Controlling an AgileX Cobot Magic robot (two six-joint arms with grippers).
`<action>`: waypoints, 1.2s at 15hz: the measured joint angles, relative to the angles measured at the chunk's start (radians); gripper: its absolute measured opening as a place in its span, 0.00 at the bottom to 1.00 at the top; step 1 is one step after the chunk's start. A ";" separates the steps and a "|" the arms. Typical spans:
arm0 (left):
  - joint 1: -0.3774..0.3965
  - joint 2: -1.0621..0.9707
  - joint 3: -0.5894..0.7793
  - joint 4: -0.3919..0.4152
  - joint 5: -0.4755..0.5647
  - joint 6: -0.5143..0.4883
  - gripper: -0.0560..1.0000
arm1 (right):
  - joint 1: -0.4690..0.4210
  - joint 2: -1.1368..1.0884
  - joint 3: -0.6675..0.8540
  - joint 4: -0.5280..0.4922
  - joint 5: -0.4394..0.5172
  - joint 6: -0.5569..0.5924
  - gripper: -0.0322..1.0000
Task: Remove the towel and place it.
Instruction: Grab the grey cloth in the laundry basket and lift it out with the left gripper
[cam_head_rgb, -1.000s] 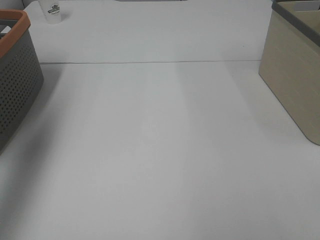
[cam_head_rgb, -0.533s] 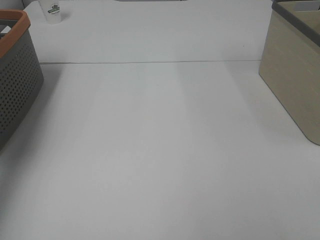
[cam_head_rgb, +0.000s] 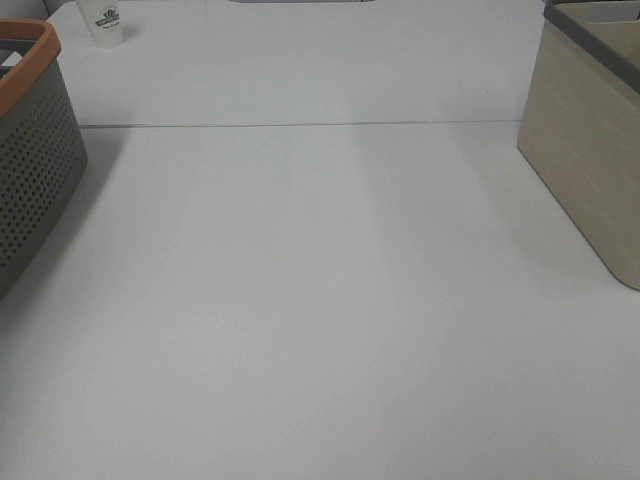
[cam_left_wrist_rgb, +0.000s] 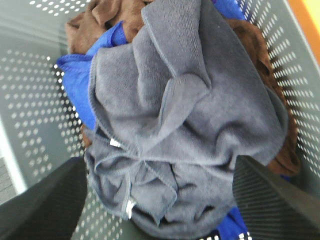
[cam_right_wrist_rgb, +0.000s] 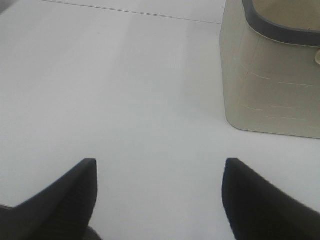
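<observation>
The left gripper (cam_left_wrist_rgb: 160, 165) is hovering, fingers spread wide, over the crumpled charcoal-grey terry towel (cam_left_wrist_rgb: 200, 110), which is lying atop a brown cloth (cam_left_wrist_rgb: 90, 20) and a blue cloth (cam_left_wrist_rgb: 75, 80) in the perforated grey plastic basket (cam_left_wrist_rgb: 30, 100) at the left. Judging by this, grasping, lifting and placing are all remaining. The right gripper (cam_right_wrist_rgb: 159, 165) is hanging empty with its fingers apart.

Basket (cam_head_rgb: 30, 150) left, bin (cam_head_rgb: 585, 150) right, table (cam_head_rgb: 320, 300) between
In the basket the towel (cam_left_wrist_rgb: 185, 115) lies atop other cloths (cam_left_wrist_rgb: 75, 80); a cup (cam_head_rgb: 105, 22) stands behind it

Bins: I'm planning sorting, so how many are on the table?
2: grey perforated basket with orange rim, far left; beige rectangular bin, far right. Both partly cropped.
</observation>
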 joint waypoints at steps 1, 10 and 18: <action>0.000 0.025 0.000 -0.003 -0.018 0.004 0.76 | 0.000 0.000 0.000 0.000 0.000 0.000 0.71; 0.000 0.203 0.000 -0.004 -0.109 0.006 0.76 | 0.000 0.000 0.000 0.000 0.000 0.000 0.71; 0.000 0.216 0.000 -0.008 -0.131 -0.033 0.27 | 0.000 0.000 0.000 0.000 0.000 0.000 0.71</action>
